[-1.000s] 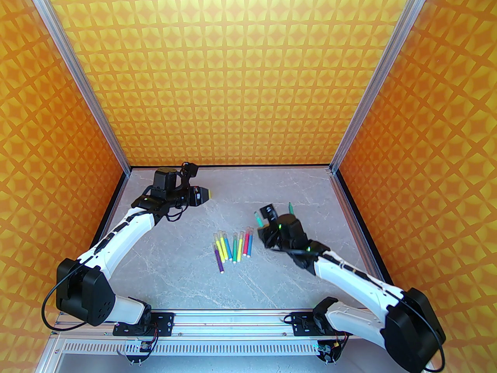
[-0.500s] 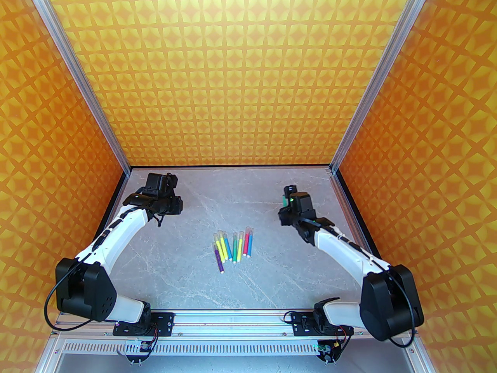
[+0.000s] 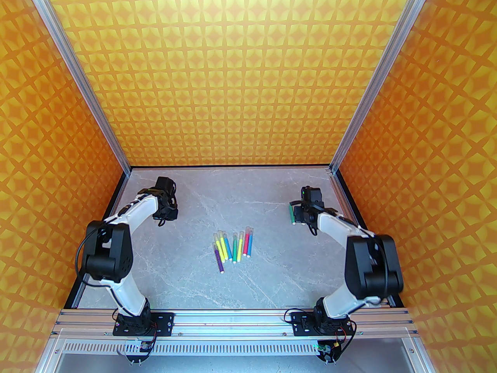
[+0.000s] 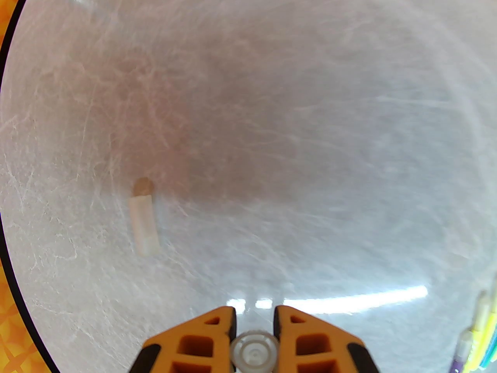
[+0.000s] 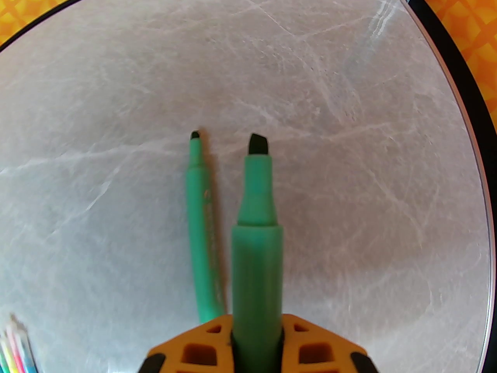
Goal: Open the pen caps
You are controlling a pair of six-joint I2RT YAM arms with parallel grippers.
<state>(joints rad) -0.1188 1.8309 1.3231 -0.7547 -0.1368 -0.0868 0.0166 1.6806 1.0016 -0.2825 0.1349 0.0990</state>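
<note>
The grey table (image 3: 194, 286) is carrying everything, and the left arm (image 3: 136, 208) and right arm (image 3: 334, 223) are folding back over its far corners. Between them the row of capped pens (image 3: 233, 245) is lying mid-table. Their long axes are running roughly 12 to 6 in the top view, with the clear caps pointing to 12. The row is sitting at about 4 o'clock from the left hand (image 4: 254, 325) and 8 o'clock from the right hand (image 5: 256, 325), well apart from both and about equally far from each. The right hand is clamping tight on a green pen (image 5: 257, 216), uncapped, its dark tip pointing to 12 in the wrist view. A second green pen (image 5: 202, 227), also uncapped, is lying on the table just beside it at 9 o'clock, nearly parallel. The left hand is pinching a clear cap (image 4: 254, 354) end-on between nearly closed fingers, and a loose cap (image 4: 143, 223) is lying on the table at 10 o'clock from it. The likely next move is setting each held piece beside its partner, so each hand is needing to travel only a little sideways.
</note>
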